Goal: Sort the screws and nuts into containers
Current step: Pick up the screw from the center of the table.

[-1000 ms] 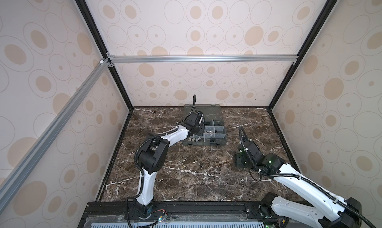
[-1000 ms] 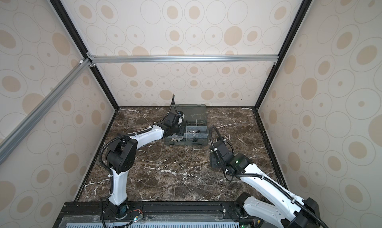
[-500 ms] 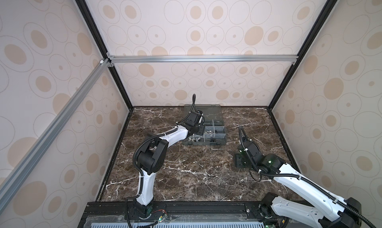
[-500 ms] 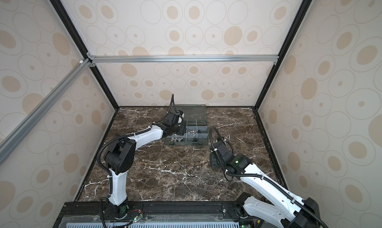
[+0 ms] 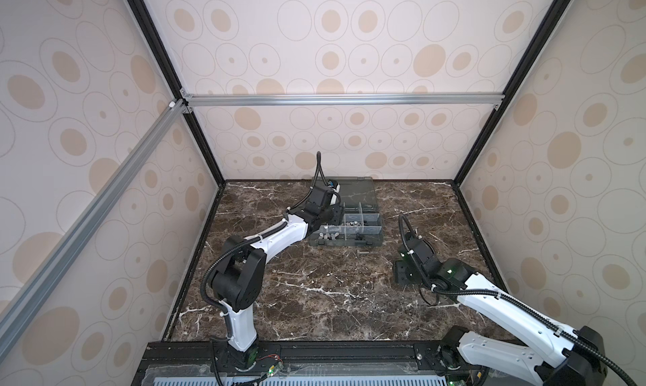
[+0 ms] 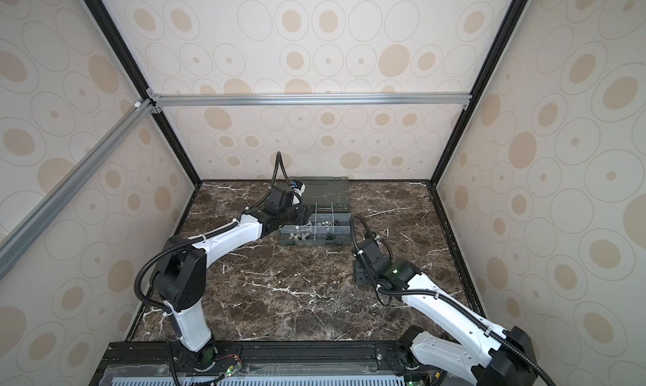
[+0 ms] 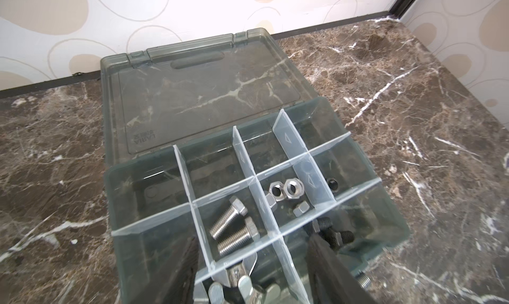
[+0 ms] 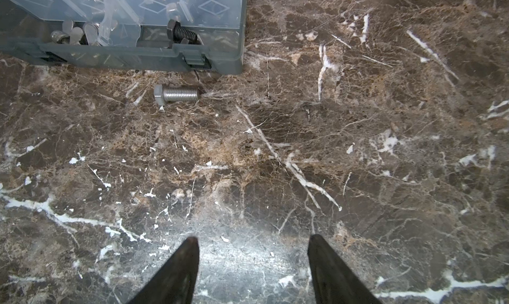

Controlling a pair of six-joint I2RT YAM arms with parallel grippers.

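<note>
Desk: The left gripper [image 7: 253,236] hangs spread and empty over the organiser box [image 7: 394,220], with screws [image 7: 234,228] and nuts [image 7: 286,189] lying apart inside?

Photographer: Yes. One silver screw [image 8: 176,94] lies on the table [image 8: 358,151] just outside the box. The right gripper [image 8: 252,238], equally spread and empty, may roll it away if it pinches off-centre.

In both top views: looking down from high up, far from the box [image 5: 349,243], taking in the whole desk [image 5: 314,290]. Left wrist view: very close above the box, facing its open lid [image 7: 192,96]. Right wrist view: low over the desk, facing the box's front wall. Shared by all: the box.
</note>
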